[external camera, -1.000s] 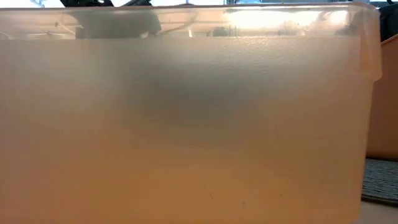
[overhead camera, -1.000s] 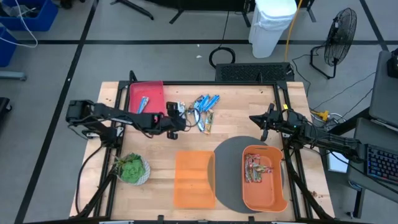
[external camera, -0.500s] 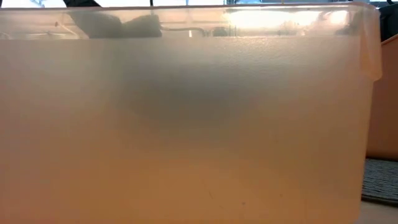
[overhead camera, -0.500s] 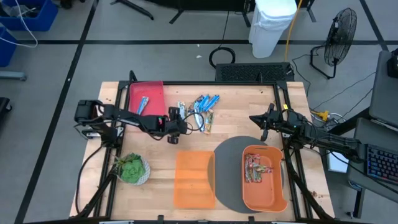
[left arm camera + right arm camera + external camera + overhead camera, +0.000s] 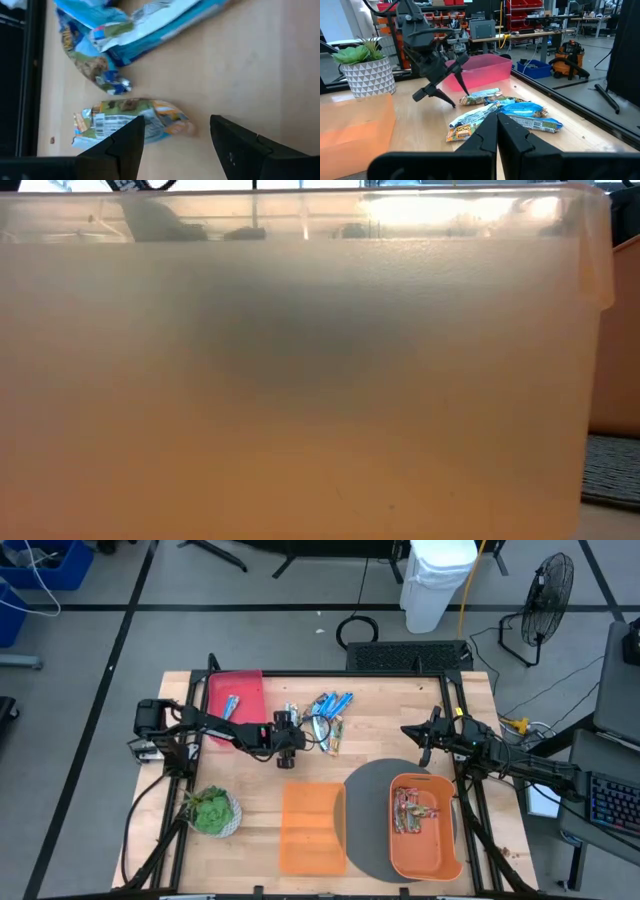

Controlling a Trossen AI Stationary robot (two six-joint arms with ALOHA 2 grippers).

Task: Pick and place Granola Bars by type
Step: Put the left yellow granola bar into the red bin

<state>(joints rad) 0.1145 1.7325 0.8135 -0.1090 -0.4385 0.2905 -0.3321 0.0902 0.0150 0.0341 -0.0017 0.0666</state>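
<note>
granola bars (image 5: 328, 715) lie on the wooden table (image 5: 380, 730) near a red bin.

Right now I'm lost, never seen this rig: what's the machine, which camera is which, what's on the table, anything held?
Two dark robot arms at a wooden table. One camera looks straight down; one sits at table height, blocked by an orange bin's wall; one rides each wrist. On the table: a pile of granola bars, a red bin holding one blue bar, an orange tub holding reddish-brown bars, a potted plant. The left gripper is open over a bar, holding nothing. The right gripper waits shut and empty.
</note>
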